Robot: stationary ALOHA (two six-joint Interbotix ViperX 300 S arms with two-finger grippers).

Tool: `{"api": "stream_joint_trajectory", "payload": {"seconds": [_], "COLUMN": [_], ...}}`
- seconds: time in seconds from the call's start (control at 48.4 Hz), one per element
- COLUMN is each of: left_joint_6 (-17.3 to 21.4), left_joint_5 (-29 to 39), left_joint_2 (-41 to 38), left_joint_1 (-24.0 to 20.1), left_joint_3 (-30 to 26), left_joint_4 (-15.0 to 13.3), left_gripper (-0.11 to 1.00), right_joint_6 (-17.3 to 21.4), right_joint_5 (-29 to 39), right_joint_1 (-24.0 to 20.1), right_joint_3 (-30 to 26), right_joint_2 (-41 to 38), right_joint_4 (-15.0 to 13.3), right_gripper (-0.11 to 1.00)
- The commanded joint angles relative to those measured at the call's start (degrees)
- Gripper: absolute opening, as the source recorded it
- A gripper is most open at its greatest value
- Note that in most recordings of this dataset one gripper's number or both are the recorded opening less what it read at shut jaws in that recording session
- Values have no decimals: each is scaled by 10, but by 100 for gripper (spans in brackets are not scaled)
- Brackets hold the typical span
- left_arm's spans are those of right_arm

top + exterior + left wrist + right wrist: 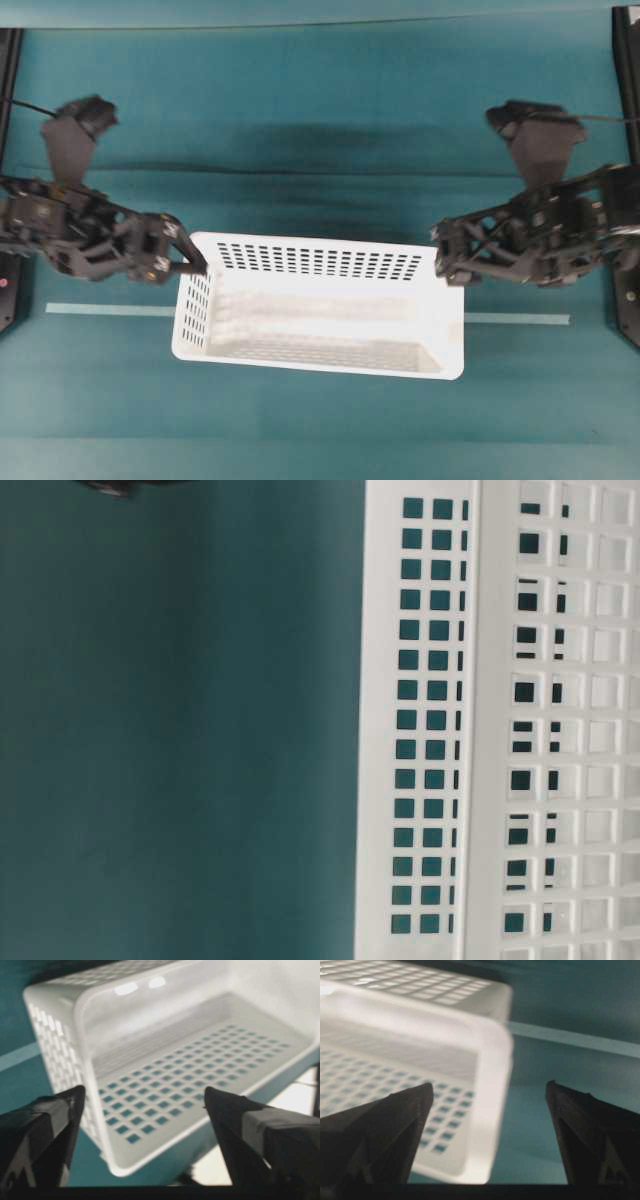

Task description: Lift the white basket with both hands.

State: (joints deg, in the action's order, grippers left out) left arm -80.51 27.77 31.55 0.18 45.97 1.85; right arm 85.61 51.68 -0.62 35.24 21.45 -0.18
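The white basket stands in the middle of the teal table, empty, its long side across the overhead view. My left gripper is at its back left corner. In the left wrist view the left gripper is open, its jaws wide apart on either side of the basket's corner. My right gripper is at the back right corner. In the right wrist view the right gripper is open and straddles the basket's rim. The table-level view shows the basket's slotted wall, turned sideways.
A pale tape strip runs across the table under the basket and comes out at the right. Black arm bases stand at the left edge and the right edge.
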Motion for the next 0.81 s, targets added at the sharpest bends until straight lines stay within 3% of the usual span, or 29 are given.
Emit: {"api": "stream_joint_trajectory", "payload": {"seconds": [0.0, 0.289, 0.558, 0.786], "left_joint_6": [18, 135, 273, 365], "left_joint_5": [-7, -69, -107, -153], "left_joint_2": [35, 105, 131, 142], "left_joint_1": [-6, -9, -12, -12], "left_joint_3": [-4, 16, 23, 25], "left_joint_4": [3, 3, 3, 3], "left_gripper": [96, 96, 96, 96], "right_joint_6": [-15, -168, -368, -477], "right_joint_5": [-35, -233, -345, -414], "right_joint_1": [5, 15, 19, 20], "right_joint_3": [-6, 35, 57, 77], "right_joint_2": [25, 75, 110, 148], "right_joint_4": [-11, -32, -50, -50], "right_gripper": [94, 93, 91, 91]}}
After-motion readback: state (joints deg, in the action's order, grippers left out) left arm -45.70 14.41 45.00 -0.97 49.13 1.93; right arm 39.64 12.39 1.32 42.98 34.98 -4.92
